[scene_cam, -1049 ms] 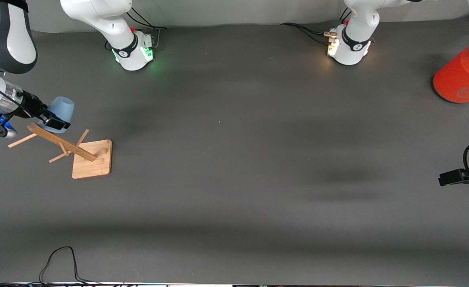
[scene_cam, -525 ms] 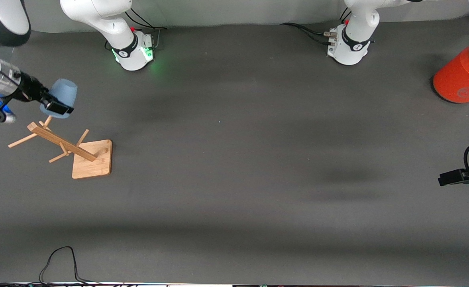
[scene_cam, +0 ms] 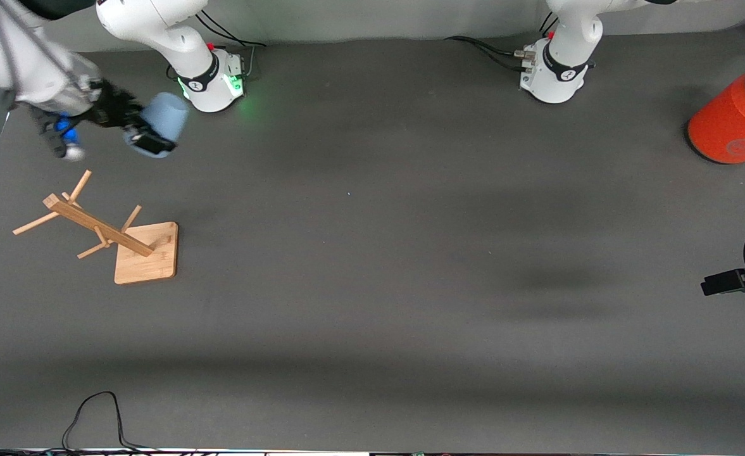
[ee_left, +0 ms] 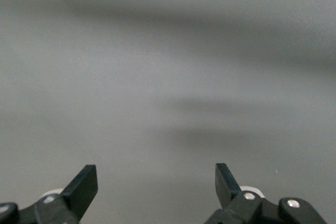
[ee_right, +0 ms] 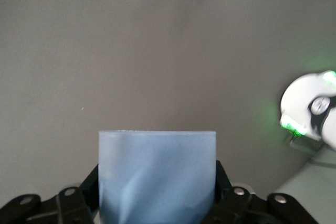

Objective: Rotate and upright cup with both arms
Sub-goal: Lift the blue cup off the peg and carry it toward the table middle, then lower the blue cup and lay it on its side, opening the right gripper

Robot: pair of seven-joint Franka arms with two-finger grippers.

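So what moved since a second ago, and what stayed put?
The right claw, shut on the blue cup, carried it up off the wooden rack and toward the right arm's base. It is now in the air, clear of the pegs. The rack, the orange can and the left claw, open and waiting, did not visibly change.

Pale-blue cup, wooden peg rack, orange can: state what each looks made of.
Small pale-blue handleless cup, held in the right gripper jaws: probably plastic or silicone; matte, even colour, no glare. Light-brown peg rack with a square base: wood, maybe bamboo; warm tan, faint grain, unpainted. Large orange can: body matte, possibly a soft sleeve; silver top looks metal.
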